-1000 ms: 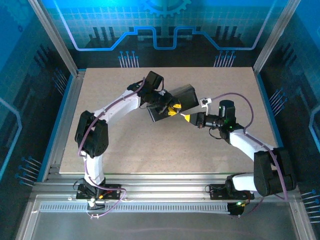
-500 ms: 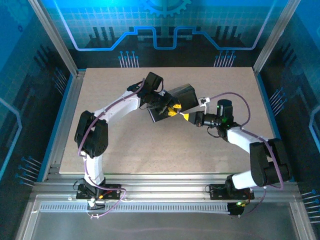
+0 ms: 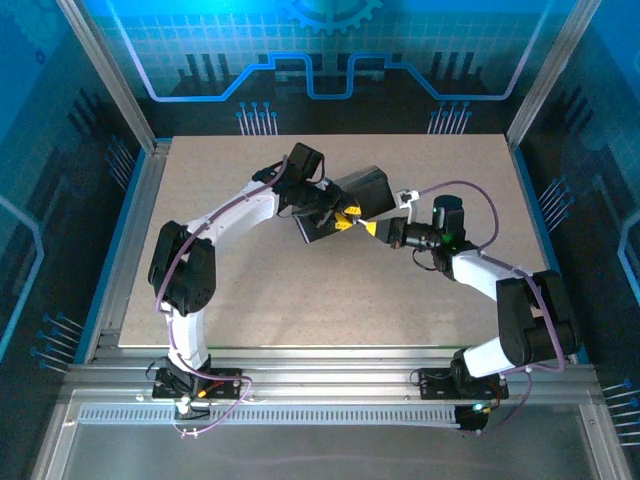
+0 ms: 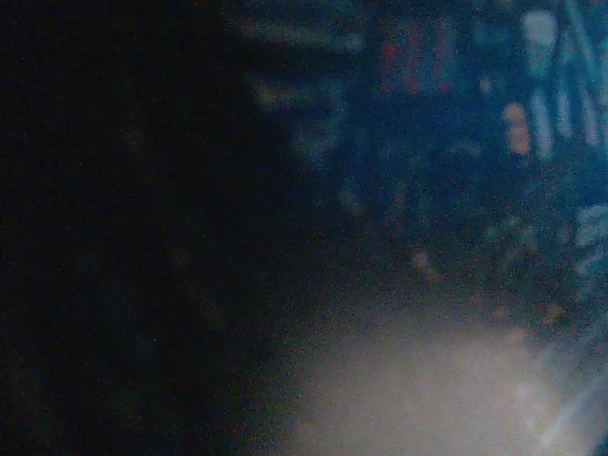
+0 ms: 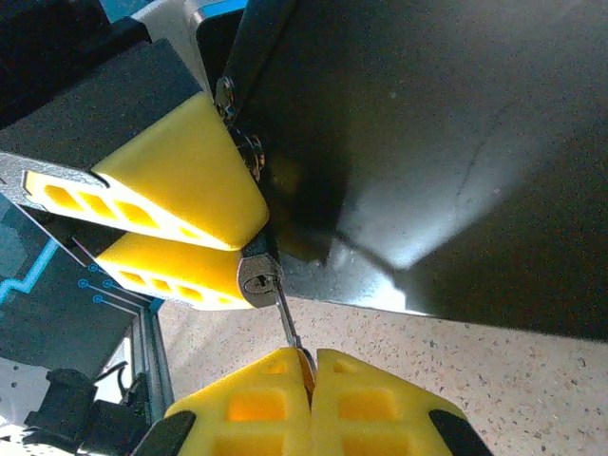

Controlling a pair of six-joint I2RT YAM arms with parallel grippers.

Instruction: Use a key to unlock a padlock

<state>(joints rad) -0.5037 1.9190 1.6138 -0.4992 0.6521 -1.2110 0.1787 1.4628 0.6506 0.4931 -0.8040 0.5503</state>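
Standing at insertion stage: right gripper (image 5: 312, 361), lower centre of the right wrist frame, pinched shut on thin pale silvery metal key (image 5: 288, 321), tip entering small silvery padlock (image 5: 258, 278) clamped by part-closed left gripper (image 5: 249, 249), centre-left; turning and shackle release apparently outstanding.

left tool (image 3: 345, 218) clamped, right tool (image 5: 311, 366) pinched tight
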